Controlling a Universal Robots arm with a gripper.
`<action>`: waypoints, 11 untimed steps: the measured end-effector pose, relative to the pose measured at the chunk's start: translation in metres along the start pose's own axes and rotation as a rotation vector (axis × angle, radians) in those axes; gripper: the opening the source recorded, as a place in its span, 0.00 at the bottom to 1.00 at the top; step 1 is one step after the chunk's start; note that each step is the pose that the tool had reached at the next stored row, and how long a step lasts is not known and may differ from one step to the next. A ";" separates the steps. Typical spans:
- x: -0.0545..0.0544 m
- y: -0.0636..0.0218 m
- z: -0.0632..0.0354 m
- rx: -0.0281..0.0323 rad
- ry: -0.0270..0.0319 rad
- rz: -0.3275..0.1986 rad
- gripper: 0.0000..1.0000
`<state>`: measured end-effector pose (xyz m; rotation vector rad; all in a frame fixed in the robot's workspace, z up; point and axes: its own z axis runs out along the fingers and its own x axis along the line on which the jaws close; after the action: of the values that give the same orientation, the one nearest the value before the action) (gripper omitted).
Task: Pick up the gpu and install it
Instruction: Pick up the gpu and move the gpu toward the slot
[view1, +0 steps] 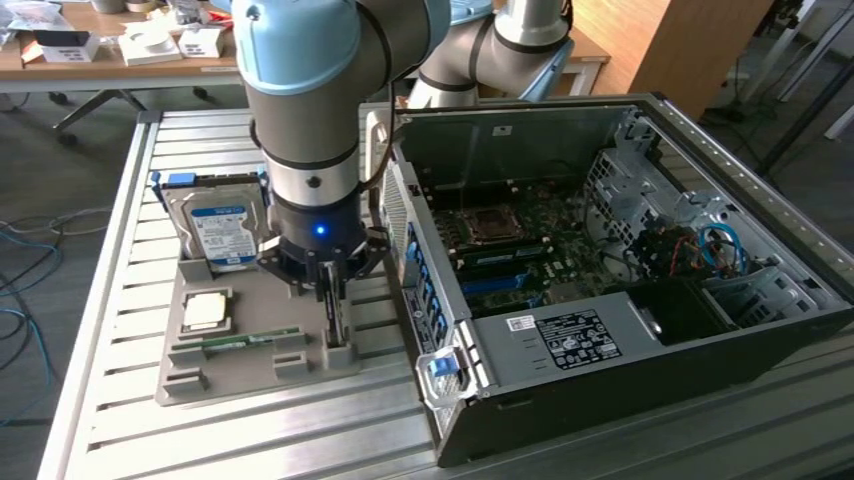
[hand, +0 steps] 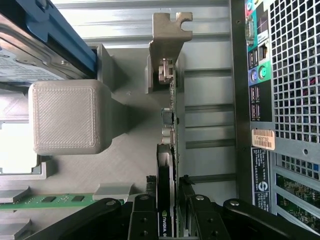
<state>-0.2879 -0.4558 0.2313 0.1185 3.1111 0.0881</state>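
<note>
The slatted metal worktop (view1: 94, 420) carries everything here. On it the open computer case (view1: 534, 130) lies on its side, motherboard up, its perforated rear panel (hand: 295, 75) facing me. My arm (view1: 310, 120) comes straight down just beside that panel, over the grey printed tray (view1: 200, 375) on the exterior view's left of the case.

At the tray's far end the hard drive (view1: 220, 225) stands in its blue frame. The gpu (hand: 165, 170) is in the tray's strip nearest the case, seated on its long edge in a slot, so I look down on it edge-on. Its long axis runs parallel to the case's rear panel. The pale metal bracket (hand: 170, 35) is at the end away from my grip. The dark block on the card faces the tray's square grey post (hand: 65, 117), and the green board faces the case.

My hand (hand: 167, 197) straddles the card at the end opposite the bracket, directly above it, with a finger (hand: 142, 220) pressed to each face, pinching it. The card is still sitting in the tray.

Further into the tray lie the square processor (view1: 204, 310) and, nearer the camera, the narrow green memory strip (view1: 240, 341), both apart from my hand.
</note>
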 end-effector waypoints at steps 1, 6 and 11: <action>0.000 0.0000 0.0000 0.0000 0.0000 0.000 0.32; 0.000 0.0000 -0.0001 0.0001 0.0001 0.000 0.32; 0.000 0.0000 0.0000 -0.0001 0.0001 0.000 0.32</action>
<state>-0.2877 -0.4558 0.2313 0.1188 3.1112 0.0883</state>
